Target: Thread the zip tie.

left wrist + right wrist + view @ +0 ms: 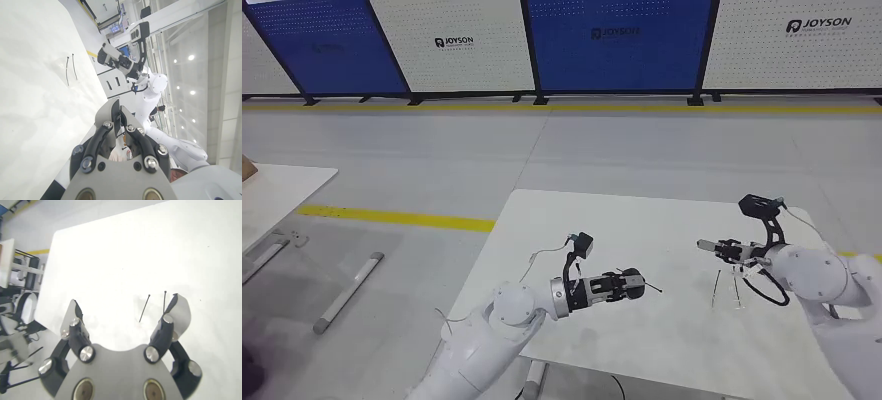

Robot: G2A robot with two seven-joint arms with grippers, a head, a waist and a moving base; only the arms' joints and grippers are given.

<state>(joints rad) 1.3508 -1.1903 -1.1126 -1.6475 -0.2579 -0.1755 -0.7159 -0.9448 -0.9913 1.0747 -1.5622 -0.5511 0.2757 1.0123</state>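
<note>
**Readying the second grip for threading**

Working over the white table. Holding the left gripper above its middle, fingers pressed together, pinching what appears to be the thin black zip tie, one short end poking out toward the other arm. Hovering the right gripper well apart, fingers spread wide, just above two loose ties lying side by side without touching. Judging the step as bringing tail to head: catching the free end close to its tip, squaring it with the slot, feeding slowly, since so slim a strap is likely bending away. Not managing to tell head from tail here.
</note>
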